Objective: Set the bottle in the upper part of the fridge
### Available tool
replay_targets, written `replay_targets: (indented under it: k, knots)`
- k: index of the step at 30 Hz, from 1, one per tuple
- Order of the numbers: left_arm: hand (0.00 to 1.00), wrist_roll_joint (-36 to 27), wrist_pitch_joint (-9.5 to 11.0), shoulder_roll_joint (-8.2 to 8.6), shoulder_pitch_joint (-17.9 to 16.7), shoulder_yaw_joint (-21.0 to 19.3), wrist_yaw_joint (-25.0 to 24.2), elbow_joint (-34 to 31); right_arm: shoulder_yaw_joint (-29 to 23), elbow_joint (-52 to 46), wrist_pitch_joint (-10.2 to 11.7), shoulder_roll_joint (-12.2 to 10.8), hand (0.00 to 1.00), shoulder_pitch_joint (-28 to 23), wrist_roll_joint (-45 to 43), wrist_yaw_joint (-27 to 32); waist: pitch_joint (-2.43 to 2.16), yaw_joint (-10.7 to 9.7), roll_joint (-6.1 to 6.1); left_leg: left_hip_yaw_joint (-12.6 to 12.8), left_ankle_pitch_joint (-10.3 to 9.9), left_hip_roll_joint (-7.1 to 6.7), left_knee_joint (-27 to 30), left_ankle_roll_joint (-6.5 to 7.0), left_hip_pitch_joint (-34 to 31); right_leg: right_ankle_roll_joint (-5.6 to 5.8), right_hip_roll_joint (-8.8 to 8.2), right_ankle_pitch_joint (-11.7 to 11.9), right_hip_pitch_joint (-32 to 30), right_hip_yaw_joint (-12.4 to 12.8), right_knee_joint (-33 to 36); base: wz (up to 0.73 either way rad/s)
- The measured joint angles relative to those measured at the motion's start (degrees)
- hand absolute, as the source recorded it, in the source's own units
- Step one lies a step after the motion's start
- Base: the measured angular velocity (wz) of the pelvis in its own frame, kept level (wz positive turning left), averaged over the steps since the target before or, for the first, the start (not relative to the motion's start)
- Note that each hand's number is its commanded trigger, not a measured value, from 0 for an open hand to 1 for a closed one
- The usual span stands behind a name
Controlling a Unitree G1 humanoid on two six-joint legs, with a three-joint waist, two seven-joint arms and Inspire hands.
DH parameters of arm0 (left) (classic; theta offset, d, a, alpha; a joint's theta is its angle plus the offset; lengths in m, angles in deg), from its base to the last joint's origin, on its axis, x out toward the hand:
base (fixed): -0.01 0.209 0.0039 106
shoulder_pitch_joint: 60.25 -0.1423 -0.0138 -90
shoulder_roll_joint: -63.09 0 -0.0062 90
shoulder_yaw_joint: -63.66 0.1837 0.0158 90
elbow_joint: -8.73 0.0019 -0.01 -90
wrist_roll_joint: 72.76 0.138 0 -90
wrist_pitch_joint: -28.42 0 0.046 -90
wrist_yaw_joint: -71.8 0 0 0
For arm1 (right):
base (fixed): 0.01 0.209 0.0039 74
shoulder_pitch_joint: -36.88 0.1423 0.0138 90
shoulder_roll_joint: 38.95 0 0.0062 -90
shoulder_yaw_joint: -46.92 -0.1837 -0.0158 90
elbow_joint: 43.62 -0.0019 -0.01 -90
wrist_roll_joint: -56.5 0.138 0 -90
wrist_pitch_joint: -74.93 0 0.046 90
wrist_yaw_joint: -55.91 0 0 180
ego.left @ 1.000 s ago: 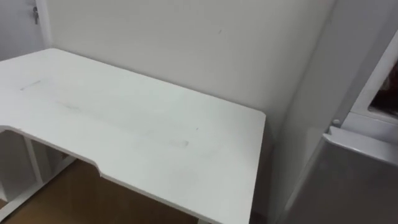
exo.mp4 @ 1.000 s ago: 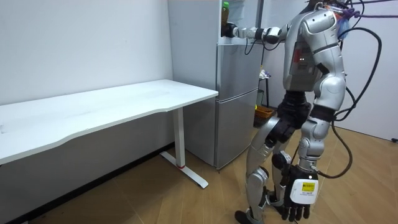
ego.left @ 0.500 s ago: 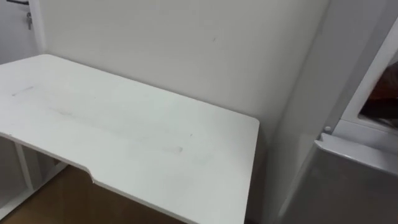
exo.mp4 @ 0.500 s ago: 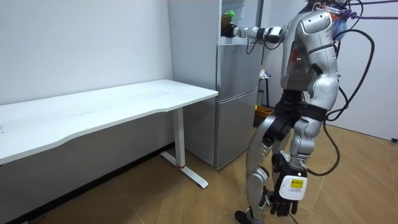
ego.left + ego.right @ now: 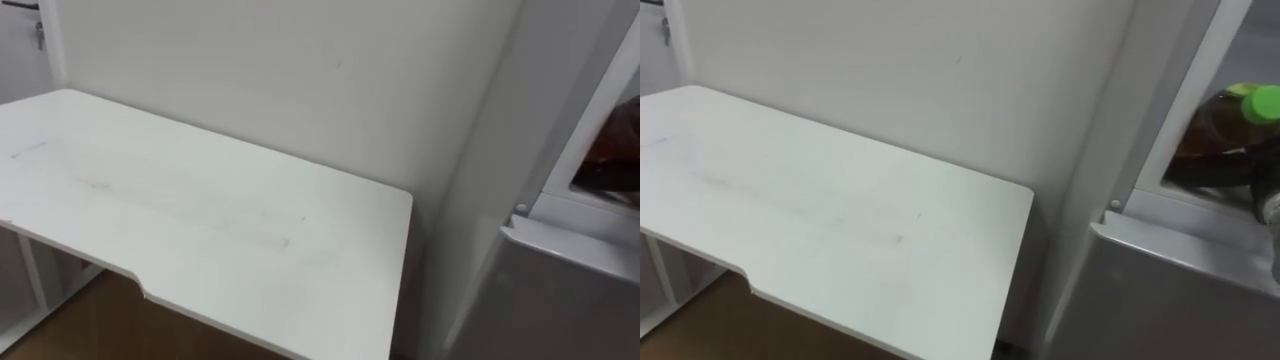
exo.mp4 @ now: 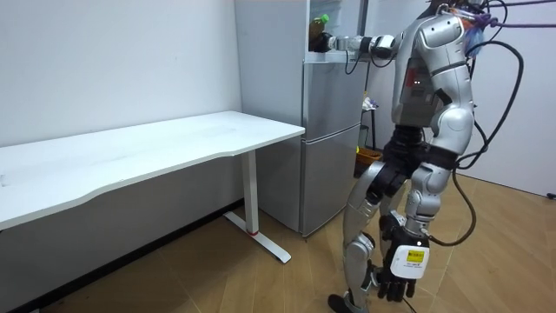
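Observation:
A brown bottle point(image 5: 1208, 135) with a green cap point(image 5: 1264, 101) lies tilted inside the open upper fridge compartment point(image 6: 337, 22), just above the lower door's top edge. My right arm reaches out at shoulder height into that compartment. My right hand point(image 6: 335, 42) is open beside the bottle point(image 6: 319, 36); part of this hand point(image 5: 1267, 190) shows dark at the right edge of the right eye view. My left hand point(image 6: 402, 272) hangs beside my leg with relaxed fingers, holding nothing. I stand close in front of the fridge.
The grey lower fridge door point(image 5: 1170, 295) is closed. A white desk point(image 5: 840, 200) stands against the wall to the left of the fridge point(image 6: 330, 148), leaving a narrow gap between them. Wooden floor point(image 6: 217, 278) lies below.
The bottle has tipped from upright to tilted and gone further into the compartment. My legs shifted and my left hand swung a little. The eye view drifted slightly.

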Motion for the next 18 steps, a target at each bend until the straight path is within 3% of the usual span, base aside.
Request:
replay_targets:
  k: [7, 10, 18]
  knots:
    - [0.00, 0.0, -1.3, 0.02, -0.3, -0.2, -1.5, 0.5, -7.8, 3.4, 0.0, 0.4, 0.00, -2.5, 16.0, -10.8, 0.17, 0.4, 0.38, 0.6, -0.4, 0.02, -0.3, -0.05, 0.9, 0.31, 0.09, -0.3, 0.6, 0.7, -0.3, -0.04]
    - [0.00, -0.1, -1.3, 0.05, -0.3, 0.0, -1.8, 1.1, -8.2, 3.1, 0.0, 0.4, 0.00, -2.4, 19.1, -13.7, 0.61, 0.4, 1.02, 1.3, -0.4, 0.09, -0.8, -0.05, 1.7, 0.31, -0.01, -0.3, 1.0, 1.1, -0.3, -0.11]
    - [0.00, -0.1, -1.5, 0.04, -0.3, 0.1, -2.1, 2.9, -7.7, 3.7, 0.1, 0.4, 0.00, -2.5, 21.5, -17.6, 0.63, 0.5, 1.10, 2.4, -0.5, 0.29, -1.6, -0.09, 3.0, 0.35, -0.09, -0.4, 1.2, 1.9, -0.4, -0.07]
